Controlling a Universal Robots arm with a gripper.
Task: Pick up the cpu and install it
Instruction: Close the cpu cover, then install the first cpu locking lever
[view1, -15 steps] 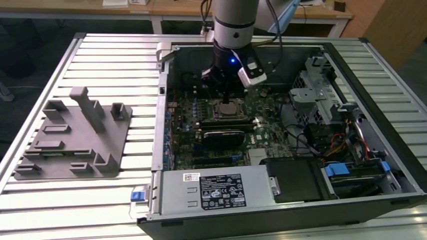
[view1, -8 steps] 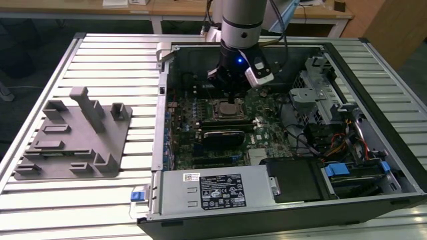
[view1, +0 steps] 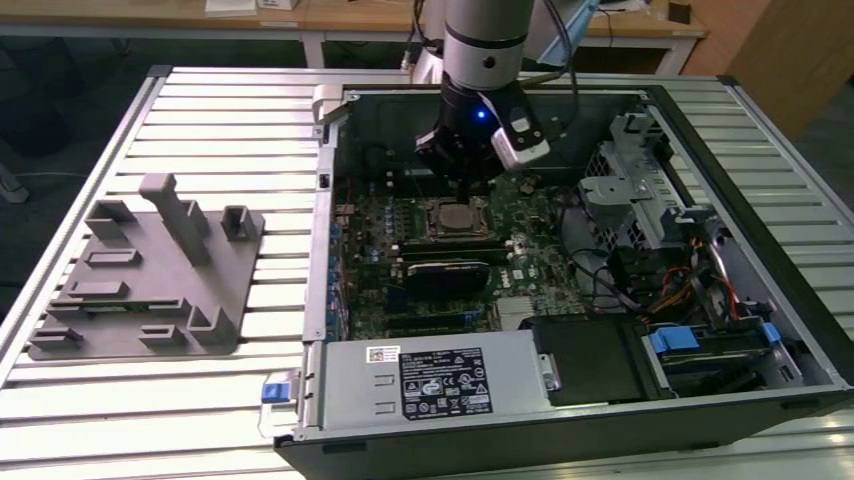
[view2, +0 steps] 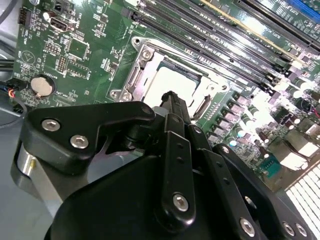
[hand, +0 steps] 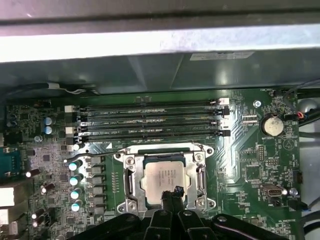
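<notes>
A slatted metal table (view1: 200, 110) bears the open case (view1: 534, 445); the closed, empty tool (hand: 172, 191) hovers over the seated cpu (hand: 161, 175).

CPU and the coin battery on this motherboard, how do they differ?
The cpu is square; the coin battery is round. The cpu is clearly larger than the battery. The cpu lies in a metal socket frame by the gripper; the battery sits apart from it. Both are silvery and lie flat on the green motherboard.
</notes>
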